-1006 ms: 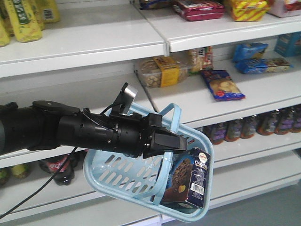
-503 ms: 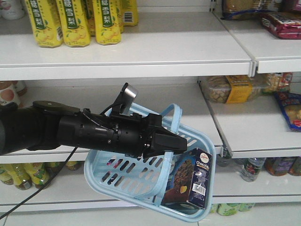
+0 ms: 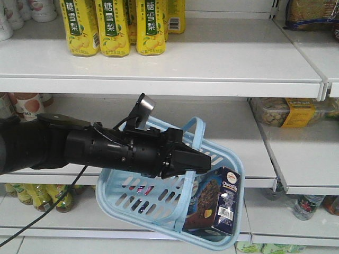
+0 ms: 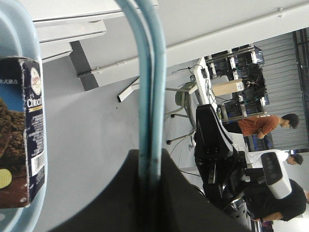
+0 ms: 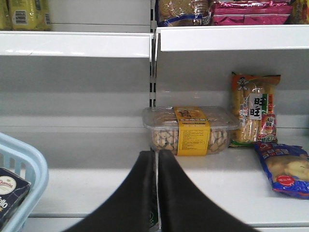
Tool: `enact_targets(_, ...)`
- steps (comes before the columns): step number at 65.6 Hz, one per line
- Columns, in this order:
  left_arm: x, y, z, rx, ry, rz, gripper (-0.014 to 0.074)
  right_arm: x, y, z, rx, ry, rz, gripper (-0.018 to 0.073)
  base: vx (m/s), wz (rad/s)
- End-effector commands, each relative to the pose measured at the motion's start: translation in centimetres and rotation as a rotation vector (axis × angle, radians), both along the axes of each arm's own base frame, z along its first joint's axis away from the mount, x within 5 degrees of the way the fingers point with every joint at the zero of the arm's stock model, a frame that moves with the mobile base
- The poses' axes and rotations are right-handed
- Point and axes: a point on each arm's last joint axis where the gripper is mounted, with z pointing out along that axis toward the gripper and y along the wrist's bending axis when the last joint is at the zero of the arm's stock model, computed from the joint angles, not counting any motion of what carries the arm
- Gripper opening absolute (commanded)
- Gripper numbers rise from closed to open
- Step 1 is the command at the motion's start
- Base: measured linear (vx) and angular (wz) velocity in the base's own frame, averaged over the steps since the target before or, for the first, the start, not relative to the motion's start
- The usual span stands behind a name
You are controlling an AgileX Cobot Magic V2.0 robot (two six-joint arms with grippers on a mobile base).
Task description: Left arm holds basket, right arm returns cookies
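The left tool (image 3: 193, 161) clamps the loop handles (image 4: 147, 72) of the light blue basket (image 3: 135, 203), hanging tilted with the navy cookie carton (image 3: 214, 206) upright in its low corner. The right tool (image 5: 157, 154), fingers pressed together and empty, faces a snack shelf (image 5: 227, 186).

Navy cookie carton (image 3: 214, 203) on end in tilted light-blue basket (image 3: 119, 203)

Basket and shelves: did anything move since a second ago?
The shelves slid right in the front view: the yellow bottles came toward the middle, the clear snack tub went far right. The left gripper kept hold of the basket, cookies inside, unmoved.
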Motion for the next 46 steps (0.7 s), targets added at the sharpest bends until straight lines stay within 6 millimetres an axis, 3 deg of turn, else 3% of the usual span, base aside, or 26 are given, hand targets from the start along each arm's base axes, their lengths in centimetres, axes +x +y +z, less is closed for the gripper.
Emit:
enact_targets(1,-0.63,0.01,3.78,-0.163,-0.025,-0.004,-0.0003,-0.02,-0.01,0.15,-0.016,-0.066,-0.002,-0.0006,0.03,0.04)
enact_targets(46,-0.63,0.01,3.78,-0.163,-0.025,-0.004,-0.0003,-0.02,-0.01,0.15,-0.016,-0.066,-0.002,-0.0006,0.04,-0.01)
